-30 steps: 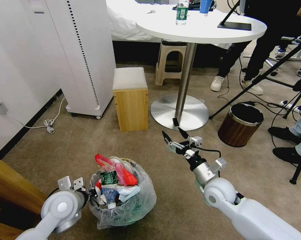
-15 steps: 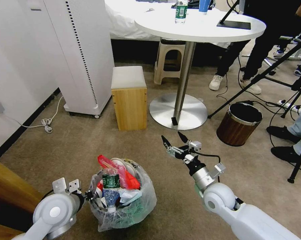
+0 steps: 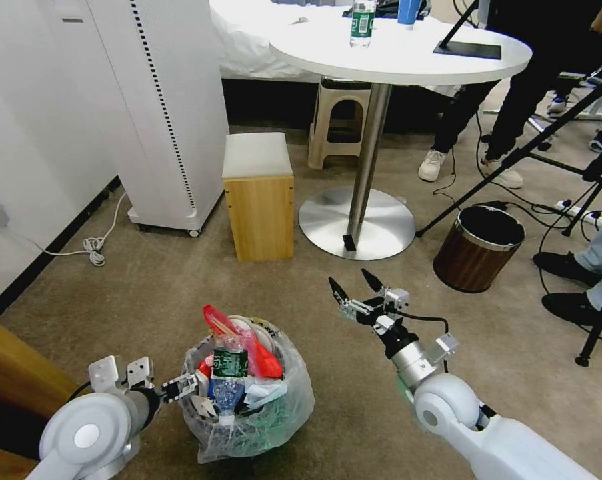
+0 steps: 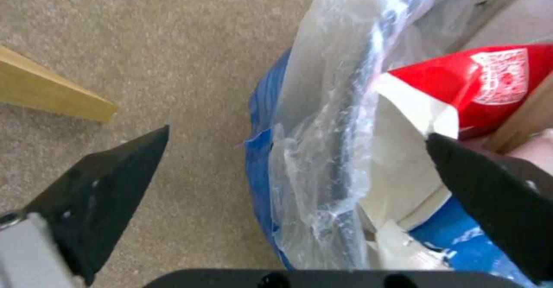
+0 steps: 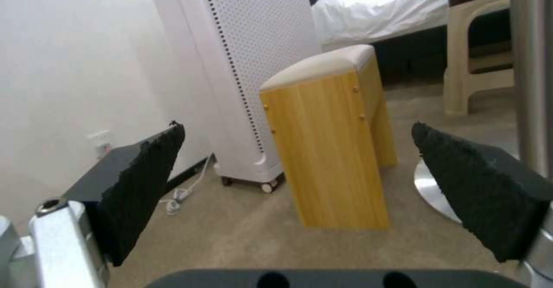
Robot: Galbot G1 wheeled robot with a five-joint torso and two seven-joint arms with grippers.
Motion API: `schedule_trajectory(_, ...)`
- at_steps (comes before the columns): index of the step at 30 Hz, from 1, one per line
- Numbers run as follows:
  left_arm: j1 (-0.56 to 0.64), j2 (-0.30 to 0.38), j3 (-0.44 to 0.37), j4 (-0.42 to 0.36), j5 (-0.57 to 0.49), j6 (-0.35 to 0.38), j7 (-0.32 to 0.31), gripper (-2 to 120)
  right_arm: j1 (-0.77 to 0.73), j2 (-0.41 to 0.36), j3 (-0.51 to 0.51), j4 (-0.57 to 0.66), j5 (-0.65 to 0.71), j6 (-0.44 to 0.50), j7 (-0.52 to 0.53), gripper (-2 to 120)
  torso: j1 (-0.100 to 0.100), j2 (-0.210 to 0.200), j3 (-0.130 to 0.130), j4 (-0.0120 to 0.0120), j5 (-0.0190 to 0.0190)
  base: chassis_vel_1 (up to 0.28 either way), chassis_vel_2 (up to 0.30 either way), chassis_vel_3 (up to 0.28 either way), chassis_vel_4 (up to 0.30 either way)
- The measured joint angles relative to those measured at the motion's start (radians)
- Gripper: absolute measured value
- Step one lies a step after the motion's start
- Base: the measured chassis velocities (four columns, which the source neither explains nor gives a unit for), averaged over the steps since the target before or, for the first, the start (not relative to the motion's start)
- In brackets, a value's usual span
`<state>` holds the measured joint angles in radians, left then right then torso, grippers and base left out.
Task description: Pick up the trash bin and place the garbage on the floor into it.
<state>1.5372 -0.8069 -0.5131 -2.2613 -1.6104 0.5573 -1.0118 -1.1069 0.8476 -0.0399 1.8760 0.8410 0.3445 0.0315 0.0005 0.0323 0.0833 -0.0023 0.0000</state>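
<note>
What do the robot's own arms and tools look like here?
Both arms are glossy white with rounded joints and silver metal wrist cuffs. Small white square brackets stick out from each wrist. The right tool has two pointed black fingers on a silver-grey mount, with a thin black cable looping back to the wrist. The left tool has the same black wedge-shaped fingers with a rough, matte surface.

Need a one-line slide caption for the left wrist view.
Open left gripper straddling the trash bin rim and its clear bag liner, red wrapper inside, beige floor beside.
</note>
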Motion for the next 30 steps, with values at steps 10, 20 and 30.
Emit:
schedule_trajectory(10, 0.034, 0.036, -0.041, -0.062, -0.014, -0.02, 0.015, 113, -0.028, -0.012, 0.039, 0.013, -0.005, -0.008, 0.006, 100, 0.0, 0.0, 0.0, 0.0, 0.0, 0.0, 0.0, 0.0, 0.0)
schedule_trajectory(20, 0.068, 0.073, -0.143, -0.122, -0.061, -0.034, -0.011, 101, -0.046, -0.012, 0.074, 0.015, -0.013, -0.013, 0.017, 100, 0.0, 0.0, 0.0, 0.0, 0.0, 0.0, 0.0, 0.0, 0.0)
schedule_trajectory(30, 0.207, 0.096, -0.411, -0.21, 0.073, -0.08, 0.105, 100, -0.128, -0.035, 0.323, 0.035, -0.067, -0.091, 0.102, 100, 0.0, 0.0, 0.0, 0.0, 0.0001, 0.0, 0.0, 0.0, 0.0)
